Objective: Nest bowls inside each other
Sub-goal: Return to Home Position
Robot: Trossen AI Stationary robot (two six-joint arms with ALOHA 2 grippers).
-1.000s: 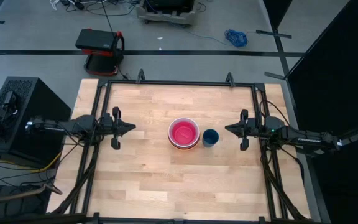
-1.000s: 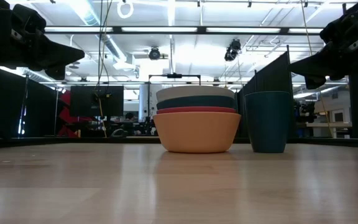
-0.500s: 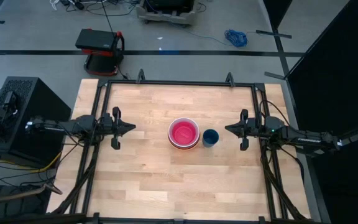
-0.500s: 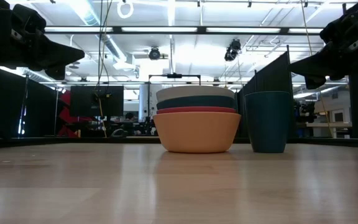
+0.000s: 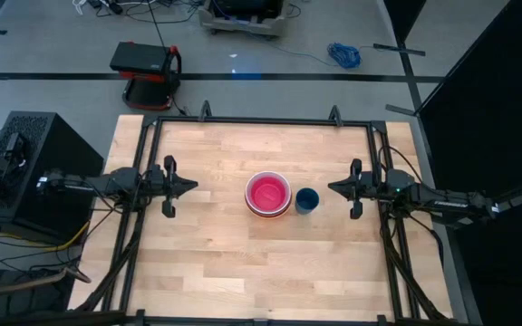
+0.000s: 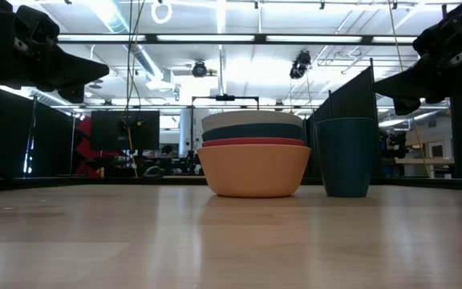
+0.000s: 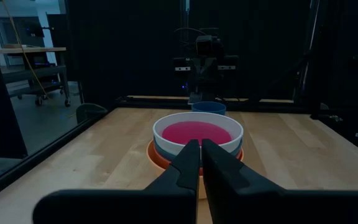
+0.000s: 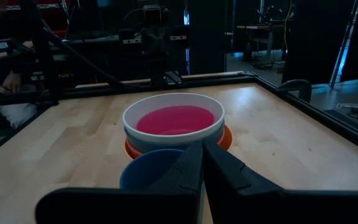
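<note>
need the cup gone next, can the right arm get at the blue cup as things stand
Probably yes: the blue cup stands between the right gripper and the nested bowls, with only bare table before it.

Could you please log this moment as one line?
bowls: five nested, pink innermost | cup: upright beside them | left pincer: shut, empty, off to left | right pincer: shut, empty, off to right
</note>
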